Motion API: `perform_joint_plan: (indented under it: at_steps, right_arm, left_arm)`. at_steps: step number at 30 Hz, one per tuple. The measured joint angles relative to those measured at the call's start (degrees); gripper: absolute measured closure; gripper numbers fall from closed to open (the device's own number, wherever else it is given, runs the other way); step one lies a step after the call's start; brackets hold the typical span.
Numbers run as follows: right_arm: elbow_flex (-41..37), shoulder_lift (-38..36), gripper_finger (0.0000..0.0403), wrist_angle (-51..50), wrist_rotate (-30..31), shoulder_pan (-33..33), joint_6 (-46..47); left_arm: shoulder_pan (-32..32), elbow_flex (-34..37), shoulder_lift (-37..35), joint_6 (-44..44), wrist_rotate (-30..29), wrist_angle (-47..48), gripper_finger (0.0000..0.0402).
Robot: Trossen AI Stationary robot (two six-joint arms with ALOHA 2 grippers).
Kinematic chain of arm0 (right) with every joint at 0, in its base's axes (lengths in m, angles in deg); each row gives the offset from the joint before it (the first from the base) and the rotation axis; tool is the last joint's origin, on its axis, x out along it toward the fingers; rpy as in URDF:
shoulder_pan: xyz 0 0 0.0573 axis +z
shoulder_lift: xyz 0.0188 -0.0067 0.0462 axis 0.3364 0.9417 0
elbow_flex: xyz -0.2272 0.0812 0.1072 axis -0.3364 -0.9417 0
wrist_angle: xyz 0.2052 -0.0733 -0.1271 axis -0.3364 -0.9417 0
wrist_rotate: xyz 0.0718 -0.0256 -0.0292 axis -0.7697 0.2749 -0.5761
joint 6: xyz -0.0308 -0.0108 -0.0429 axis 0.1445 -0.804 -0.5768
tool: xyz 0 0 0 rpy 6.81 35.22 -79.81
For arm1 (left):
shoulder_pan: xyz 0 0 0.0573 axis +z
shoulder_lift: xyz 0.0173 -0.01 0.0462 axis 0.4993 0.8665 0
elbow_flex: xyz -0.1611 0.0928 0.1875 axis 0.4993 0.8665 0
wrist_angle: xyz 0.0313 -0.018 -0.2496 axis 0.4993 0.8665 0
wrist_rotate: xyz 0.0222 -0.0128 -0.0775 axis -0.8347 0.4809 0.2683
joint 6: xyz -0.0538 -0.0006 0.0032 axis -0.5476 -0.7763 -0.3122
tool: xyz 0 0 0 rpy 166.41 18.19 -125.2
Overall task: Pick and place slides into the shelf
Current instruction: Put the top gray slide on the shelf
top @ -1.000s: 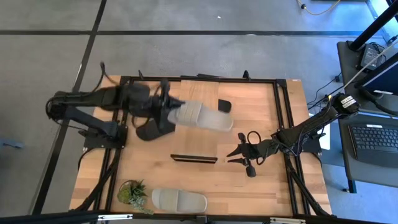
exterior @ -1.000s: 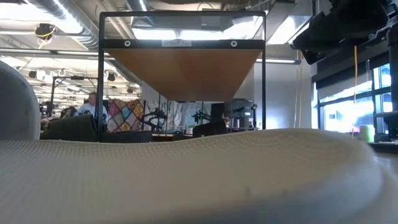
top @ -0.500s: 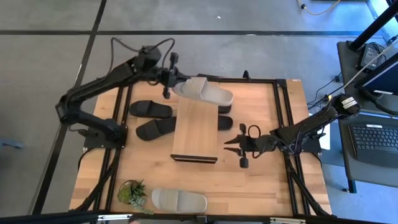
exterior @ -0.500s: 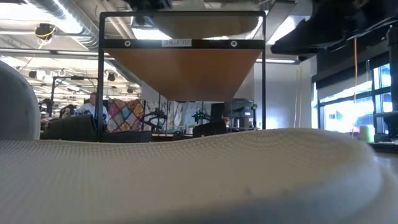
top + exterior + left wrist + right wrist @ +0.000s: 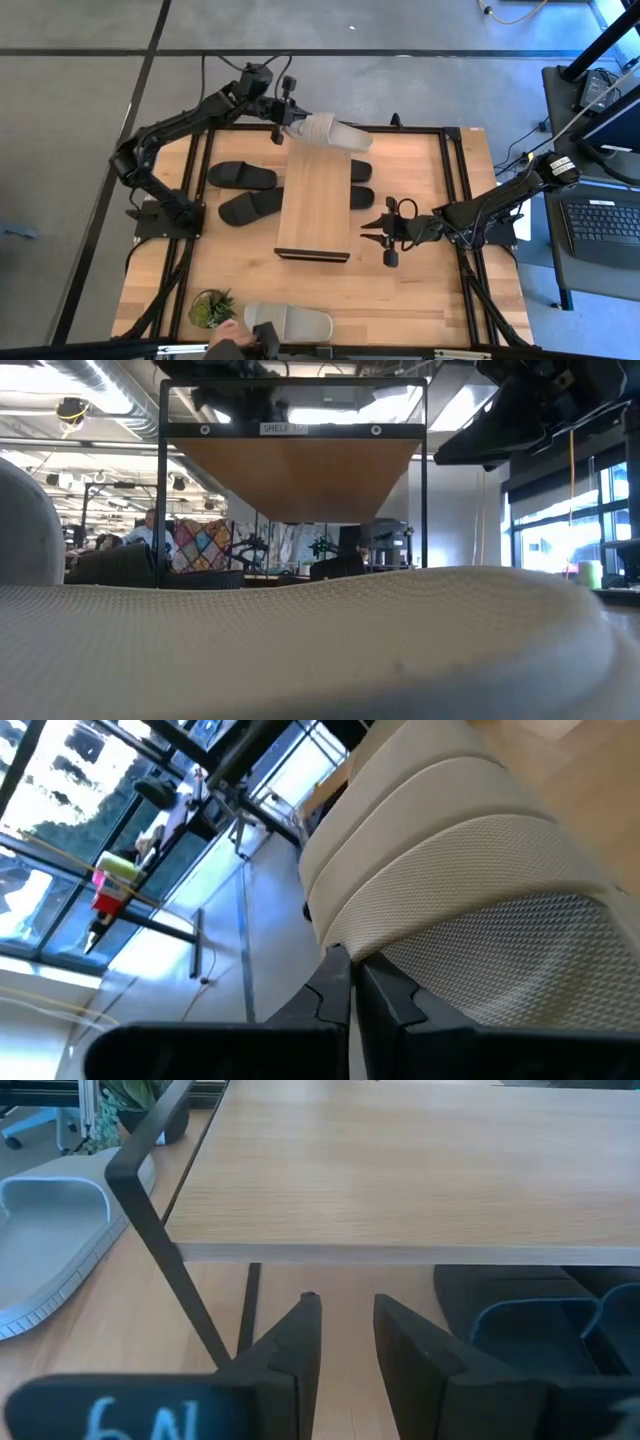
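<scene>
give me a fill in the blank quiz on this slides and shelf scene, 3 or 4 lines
1. The left gripper holds a ____-coloured slide at the far end of the shelf.
2. The right gripper is beside the shelf and holds ____.
3. Left of the shelf, ____ black slides lie on the table.
4. A second beige slide lies at the near edge, next to the potted ____.

Missing words: beige; nothing; two; plant
</scene>
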Motion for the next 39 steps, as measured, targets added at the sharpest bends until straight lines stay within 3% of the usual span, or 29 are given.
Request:
perform_joint_plan:
  at_steps: [9, 14, 25, 29, 39]
  right_arm:
    - [0.0, 0.0, 0.0306, -0.1, 0.0, 0.0, 3.6]
    - [0.0, 0.0, 0.0306, -0.1, 0.0, 0.0, 4.4]
    - [0.0, 0.0, 0.0306, 0.7, 1.9, -0.1, 4.4]
    - [0.0, 0.0, 0.0306, 0.9, 4.7, -0.1, 4.4]
    - [0.0, 0.0, 0.0306, 0.9, 4.7, -1.9, 4.5]
  left_arm:
    - [0.0, 0.0, 0.2, 1.5, -1.4, -0.1, 0.0401]
    - [0.0, 3.4, 0.1, 3.0, -1.6, -1.6, 0.0401]
    - [0.6, 11.6, -0.5, 4.6, -2.8, -13.1, 0.0401]
    - [0.5, 12.3, -0.6, 5.1, -5.7, -13.4, 0.0401]
    - [0.6, 12.7, -0.5, 4.2, -10.9, -11.8, 0.0401]
